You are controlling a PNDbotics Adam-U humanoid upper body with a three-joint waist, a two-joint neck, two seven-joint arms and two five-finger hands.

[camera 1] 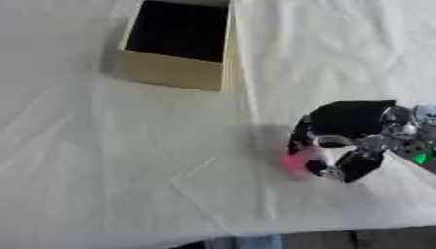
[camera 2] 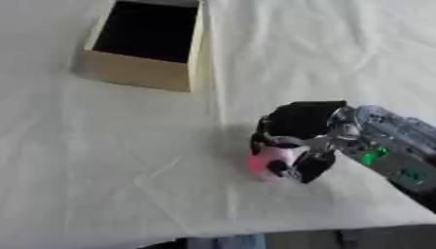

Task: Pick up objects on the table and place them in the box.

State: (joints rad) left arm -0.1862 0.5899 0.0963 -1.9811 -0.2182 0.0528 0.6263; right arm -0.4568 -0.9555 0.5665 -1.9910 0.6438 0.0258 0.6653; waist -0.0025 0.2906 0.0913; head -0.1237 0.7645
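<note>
A small pink and white rounded object (camera 2: 265,163) sits on the white cloth near the table's front right. My right hand (camera 2: 299,127) reaches in from the right and covers it from above, fingers and thumb curled round its sides. The open cardboard box (camera 1: 170,73) stands at the upper left, its dark inside showing nothing that I can make out. My left hand is out of sight in both views.
A creased white cloth (camera 1: 111,160) covers the table. The front edge (camera 1: 340,228) runs just below my right hand, with dark floor beyond it. Bare cloth lies between the hand and the box.
</note>
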